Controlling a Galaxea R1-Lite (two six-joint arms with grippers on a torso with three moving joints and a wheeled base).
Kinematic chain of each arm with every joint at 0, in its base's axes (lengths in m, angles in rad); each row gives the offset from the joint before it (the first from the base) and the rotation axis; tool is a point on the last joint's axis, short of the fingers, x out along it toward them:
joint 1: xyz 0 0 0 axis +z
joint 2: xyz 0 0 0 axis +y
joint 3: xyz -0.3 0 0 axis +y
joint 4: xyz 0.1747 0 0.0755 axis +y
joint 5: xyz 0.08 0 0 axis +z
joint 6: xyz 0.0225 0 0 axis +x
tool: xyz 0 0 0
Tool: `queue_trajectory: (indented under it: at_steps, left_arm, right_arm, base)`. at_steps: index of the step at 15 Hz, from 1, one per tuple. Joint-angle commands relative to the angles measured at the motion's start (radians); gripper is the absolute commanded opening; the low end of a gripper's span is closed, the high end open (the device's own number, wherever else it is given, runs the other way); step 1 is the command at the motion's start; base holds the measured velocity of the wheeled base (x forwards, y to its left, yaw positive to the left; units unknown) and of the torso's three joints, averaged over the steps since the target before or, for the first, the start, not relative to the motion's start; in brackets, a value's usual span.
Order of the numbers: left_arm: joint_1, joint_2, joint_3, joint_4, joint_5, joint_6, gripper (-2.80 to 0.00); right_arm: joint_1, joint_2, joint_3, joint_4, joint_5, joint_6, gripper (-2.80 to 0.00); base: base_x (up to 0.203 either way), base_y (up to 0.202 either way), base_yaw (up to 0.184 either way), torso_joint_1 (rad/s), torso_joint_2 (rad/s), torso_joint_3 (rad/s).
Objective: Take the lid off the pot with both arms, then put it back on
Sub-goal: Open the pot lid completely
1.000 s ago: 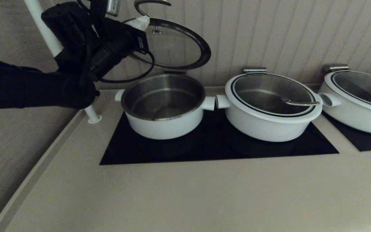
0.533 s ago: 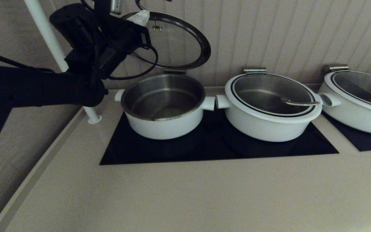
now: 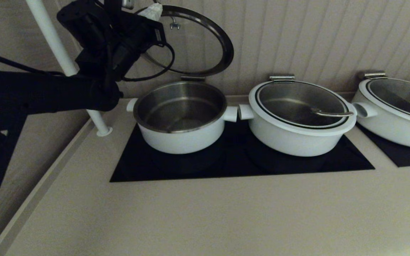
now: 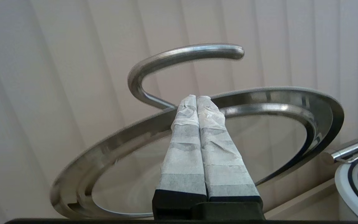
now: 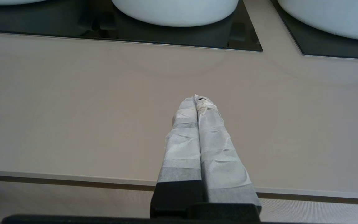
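The pot (image 3: 180, 139), white with a steel inside, stands open on the black cooktop (image 3: 226, 167). Its glass lid (image 3: 194, 42) is tilted up behind it towards the wall, its low edge at a steel hinge (image 3: 193, 78) on the pot's back rim. My left gripper (image 3: 154, 10) is shut with nothing between its fingers. Its taped tips rest under the raised edge of the lid (image 4: 104, 149), by the foot of the steel loop handle (image 4: 179, 54), as the left wrist view (image 4: 196, 99) shows. My right gripper (image 5: 196, 99) is shut and empty over the bare counter near its front edge, out of the head view.
A wider white pot (image 3: 299, 140) with its lid on stands right of the open pot, stub handles nearly touching. A third white pot (image 3: 393, 131) is at the far right. A white pole (image 3: 59, 49) rises at the counter's back left. The ribbed wall is close behind the lid.
My left arm has risen and carried the lid's front edge higher, so the lid stands steeper towards the wall. The pots have not moved.
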Motion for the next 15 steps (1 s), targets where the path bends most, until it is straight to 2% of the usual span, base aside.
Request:
queue_trajectory:
  at_steps: [1, 5, 12, 15]
  left_arm:
    - [0.000, -0.044, 0.005, -0.001, -0.002, 0.001, -2.80]
    - [0.003, -0.110, 0.024, 0.047, 0.000, 0.003, -2.80]
    - [0.017, -0.250, 0.232, 0.060, -0.002, 0.004, -2.80]
    - [0.018, -0.299, 0.226, 0.199, -0.005, 0.006, -2.80]
  right_arm:
    - [0.000, 0.002, 0.000, 0.000, 0.000, -0.001, -2.80]
    - [0.000, 0.002, 0.000, 0.000, 0.000, -0.001, -2.80]
    - [0.000, 0.002, 0.000, 0.000, 0.000, -0.001, -2.80]
    - [0.000, 0.002, 0.000, 0.000, 0.000, -0.001, -2.80]
  base:
    - [0.000, 0.000, 0.000, 0.000, 0.00, 0.000]
    - [0.000, 0.000, 0.000, 0.000, 0.00, 0.000]
    - [0.000, 0.000, 0.000, 0.000, 0.00, 0.000]
    - [0.000, 0.000, 0.000, 0.000, 0.00, 0.000]
